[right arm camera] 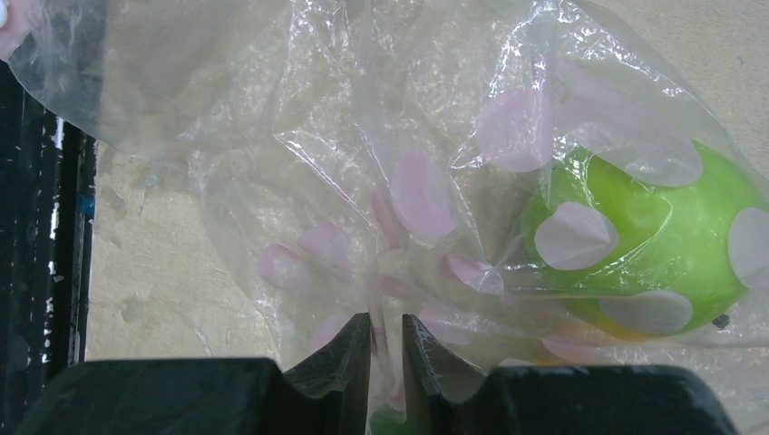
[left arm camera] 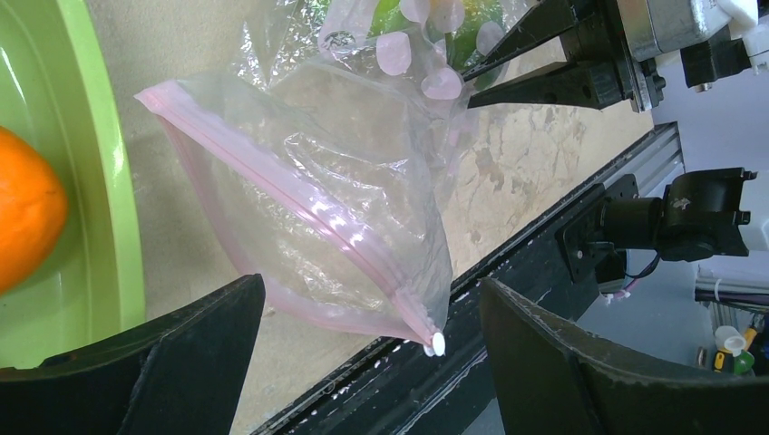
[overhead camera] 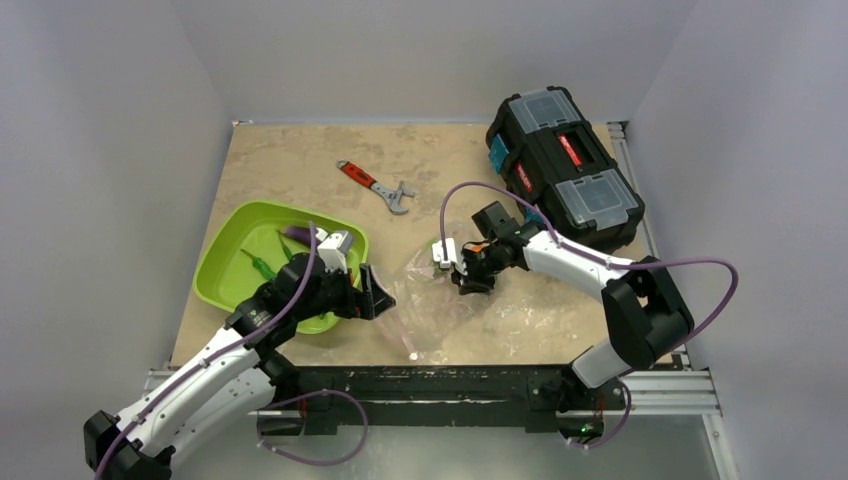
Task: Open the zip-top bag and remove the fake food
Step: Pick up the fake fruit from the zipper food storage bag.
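- Top external view: a tan table (overhead camera: 300, 160) carries everything, and the two arms rise from its near edge.
- A black toolbox (overhead camera: 565, 165) lies shut at the far right corner.
- A green tray (overhead camera: 225, 275) sits on the left side of the table, partly under the left arm.
- The zip-top bag (overhead camera: 440, 305) lies crumpled near the front edge, just right of the tray and between the two grippers. Its pink zip strip (left arm camera: 299, 208) runs along the edge facing the left gripper and ends in a small white slider (left arm camera: 438, 343).
- The left gripper (overhead camera: 375, 295) hangs at the tray's right rim with its jaws spread wide and holding nothing. In its wrist view the bag's zip corner shows between the two fingers, apart from both.
- The right gripper (overhead camera: 466, 286) reaches the bag from the far right. Its fingers are pressed almost together, with the clear film beyond their tips, not pinched.
- A red-handled wrench (overhead camera: 378, 185) lies on the table behind the tray and bag, well apart from both.
- Of the fake food, a green round fruit (right arm camera: 653, 236) is inside the bag, near the right fingers. An orange fruit (left arm camera: 27, 227), slim green pods (overhead camera: 262, 265) and a purple eggplant (overhead camera: 296, 234) lie in the tray.
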`<state>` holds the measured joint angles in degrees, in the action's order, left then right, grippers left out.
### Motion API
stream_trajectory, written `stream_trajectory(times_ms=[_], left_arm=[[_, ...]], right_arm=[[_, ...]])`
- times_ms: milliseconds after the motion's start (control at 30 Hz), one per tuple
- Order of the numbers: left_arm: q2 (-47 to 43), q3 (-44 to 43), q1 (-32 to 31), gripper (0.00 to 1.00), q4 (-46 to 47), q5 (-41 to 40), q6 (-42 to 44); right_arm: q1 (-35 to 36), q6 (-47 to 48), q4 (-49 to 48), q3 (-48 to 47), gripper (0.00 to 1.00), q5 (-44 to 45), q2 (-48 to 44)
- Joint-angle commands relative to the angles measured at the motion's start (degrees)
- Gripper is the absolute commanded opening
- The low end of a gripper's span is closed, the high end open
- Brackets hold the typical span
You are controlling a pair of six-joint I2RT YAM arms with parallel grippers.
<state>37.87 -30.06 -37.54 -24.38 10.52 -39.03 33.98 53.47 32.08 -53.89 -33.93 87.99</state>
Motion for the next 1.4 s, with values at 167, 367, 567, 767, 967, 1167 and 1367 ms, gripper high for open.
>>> stream_trajectory(times_ms=[167,367,567,767,967,1167,1367], left_arm=[[-0.51,1.06,-0.19,0.88,2.77,1.06,-0.35],[-0.6,1.06,-0.17,0.88,2.7,1.21,-0.1],[-0.69,1.06,-0.25,0.88,2.58,1.26,0.08],[-1.12,0.99,-0.17,0.88,2.28,1.42,0.25],[-1.85,1.31,-0.25,0.88,1.91,1.55,0.36],[-2.89,1.53,-0.18,0.88,1.49,1.91,0.52],[-3.51,1.94,-0.25,0.88,1.64,2.24,0.69]], right_arm=[[-0.38,1.17,-0.26,0.39,0.22,-0.21,-1.94],[-0.33,1.23,-0.17,0.44,0.27,-0.34,-2.15],[-0.37,1.5,0.24,0.36,0.34,-1.31,-2.6],[-0.59,2.03,1.12,0.01,0.43,-3.13,-3.88],[-1.13,2.63,1.97,-0.12,0.49,-4.52,-5.46],[-2.77,3.94,3.97,-0.9,0.56,-6.54,-7.67],[-6.01,5.26,5.81,-1.69,0.61,-9.42,-11.39]])
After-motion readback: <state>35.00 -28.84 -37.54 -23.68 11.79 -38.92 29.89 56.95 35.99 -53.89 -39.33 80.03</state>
